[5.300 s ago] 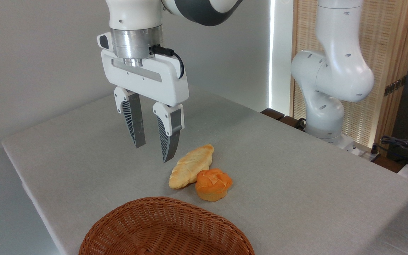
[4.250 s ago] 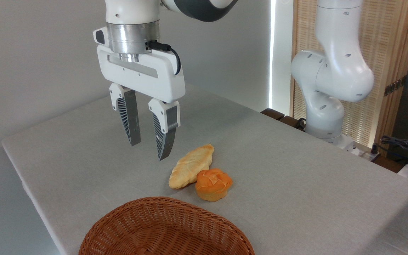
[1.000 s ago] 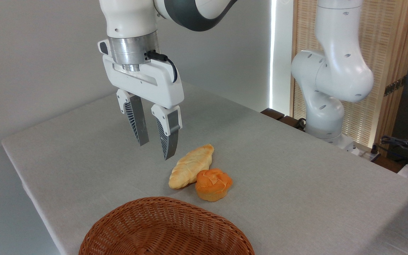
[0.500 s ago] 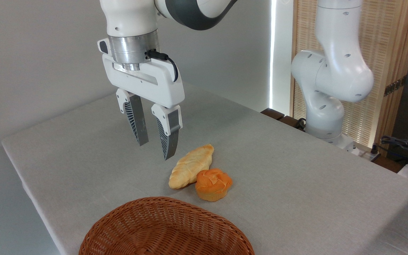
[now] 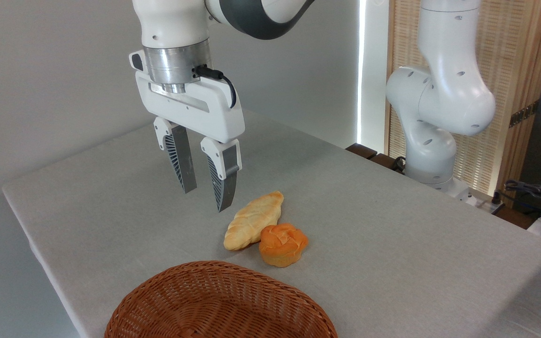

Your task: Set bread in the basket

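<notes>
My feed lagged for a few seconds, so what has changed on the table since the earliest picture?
Only the end effector moved: it drifted up and left, then came back, ending slightly lower than at first, open and empty. The bread, the round bun against it and the basket have not shifted.

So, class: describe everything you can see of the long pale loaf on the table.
The bread is a long, pale golden loaf with pointed ends and diagonal ridges, like a croissant. It lies flat on the grey table, angled from near left to far right. Its right side touches the orange bun. The open gripper hangs above and left of it, not touching.
</notes>
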Available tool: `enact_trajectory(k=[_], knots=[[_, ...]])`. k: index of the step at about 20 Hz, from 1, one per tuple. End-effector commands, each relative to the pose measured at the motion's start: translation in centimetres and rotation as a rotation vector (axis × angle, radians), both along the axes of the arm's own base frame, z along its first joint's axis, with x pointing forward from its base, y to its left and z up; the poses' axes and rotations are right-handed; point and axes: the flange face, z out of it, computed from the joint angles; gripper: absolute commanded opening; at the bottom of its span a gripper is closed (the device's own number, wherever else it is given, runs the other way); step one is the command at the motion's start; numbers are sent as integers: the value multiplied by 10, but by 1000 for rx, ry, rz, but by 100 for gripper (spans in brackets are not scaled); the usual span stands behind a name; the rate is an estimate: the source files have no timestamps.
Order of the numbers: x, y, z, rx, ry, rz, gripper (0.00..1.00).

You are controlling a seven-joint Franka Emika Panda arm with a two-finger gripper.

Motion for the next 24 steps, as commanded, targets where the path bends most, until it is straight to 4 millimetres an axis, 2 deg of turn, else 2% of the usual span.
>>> enact_trajectory(k=[1, 12, 17, 19, 21, 24], knots=[[1, 1, 6, -13, 2, 19, 100], [-1, 5, 2, -2, 27, 16, 100], [-8, -2, -4, 3, 69, 7, 100], [-19, -13, -15, 7, 95, -10, 100], [-34, -16, -23, 8, 103, -19, 100], [-67, -30, -46, 16, 156, -44, 100]])
